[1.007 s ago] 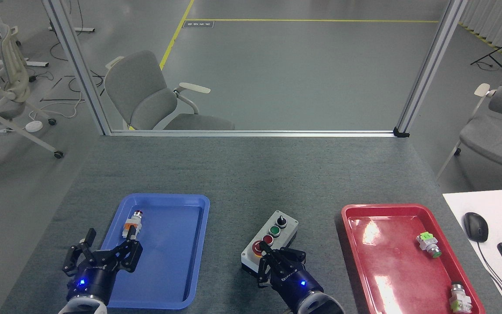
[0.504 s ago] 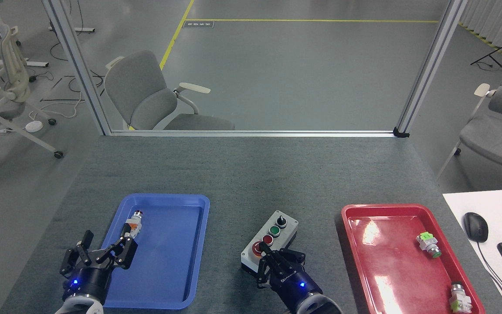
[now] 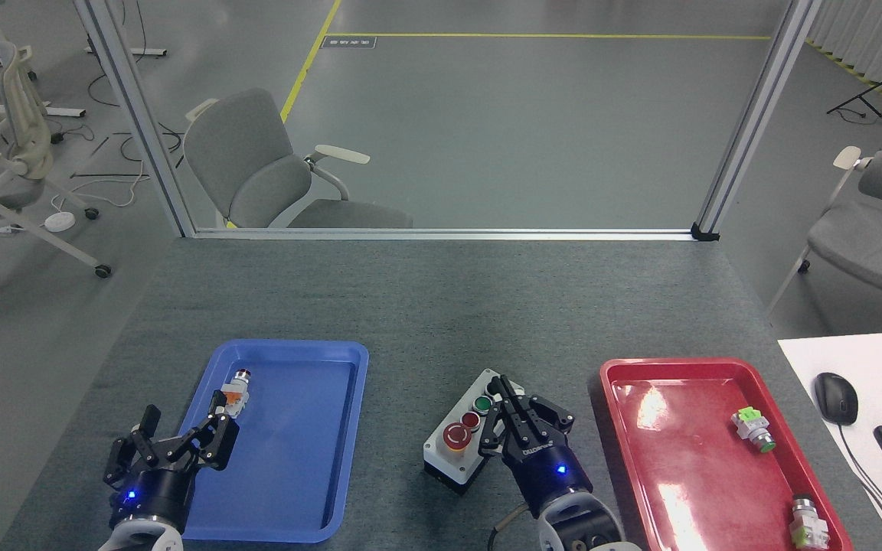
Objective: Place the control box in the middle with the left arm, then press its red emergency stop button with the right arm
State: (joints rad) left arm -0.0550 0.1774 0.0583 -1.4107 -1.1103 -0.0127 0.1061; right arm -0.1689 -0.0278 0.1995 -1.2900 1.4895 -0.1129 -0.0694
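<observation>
The control box (image 3: pixel 462 438) sat on the bare surface (image 3: pixel 426 321) between both trays. The right pincer (image 3: pixel 504 413), seemingly clenched and grasping nothing, hovered at the red emergency stop button's (image 3: pixel 455 436) two o'clock; pressing meant shifting toward eight o'clock. The left pincer (image 3: pixel 181 442) was released.

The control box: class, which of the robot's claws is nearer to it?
Right. The right claw hangs over the control box, beside its buttons. The left claw sits far to the left, at the blue tray.
</observation>
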